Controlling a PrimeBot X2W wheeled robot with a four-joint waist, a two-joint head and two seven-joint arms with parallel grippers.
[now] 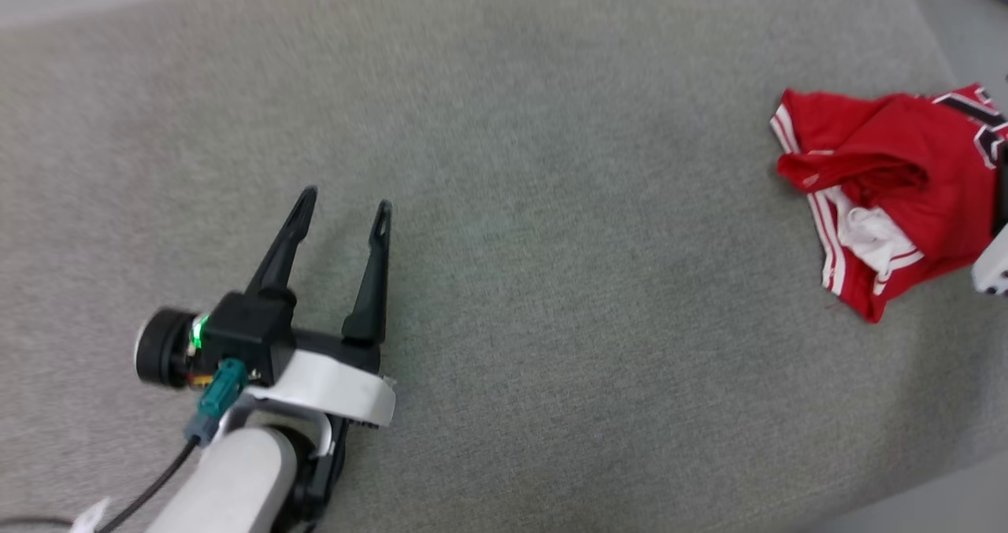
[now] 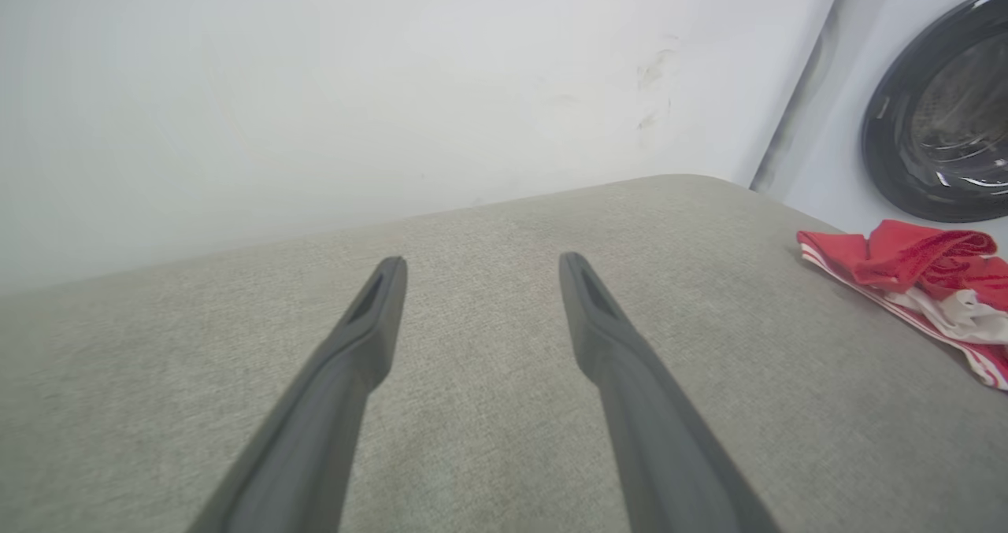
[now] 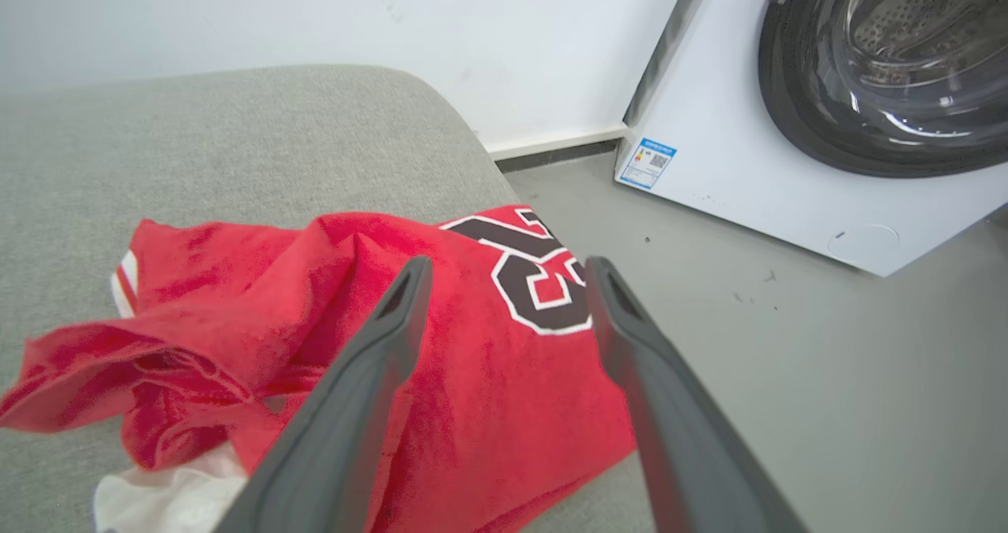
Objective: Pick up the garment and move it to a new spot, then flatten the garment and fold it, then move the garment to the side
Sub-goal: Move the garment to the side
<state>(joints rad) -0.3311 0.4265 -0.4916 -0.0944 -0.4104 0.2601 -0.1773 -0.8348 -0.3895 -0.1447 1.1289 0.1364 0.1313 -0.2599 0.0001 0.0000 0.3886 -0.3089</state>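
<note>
The garment (image 1: pixel 882 163), one red jersey with red-white striped trim, lies crumpled at the right end of one broad grey fabric cushion (image 1: pixel 551 281), near its edge. Behind is a white wall (image 2: pixel 315 84). On the grey floor (image 3: pixel 827 375) stands one white front-loading washing machine (image 3: pixel 748 179). Of the two grippers, the left gripper (image 1: pixel 346 198) is spread wide and empty over bare fabric, well apart from the shirt. The right gripper (image 3: pixel 508 264) is also spread, gripping nothing, over the shirt's black, white-outlined digits, a "2" legible. The machine's one blue-white sticker (image 3: pixel 647 163) is too small to read
</note>
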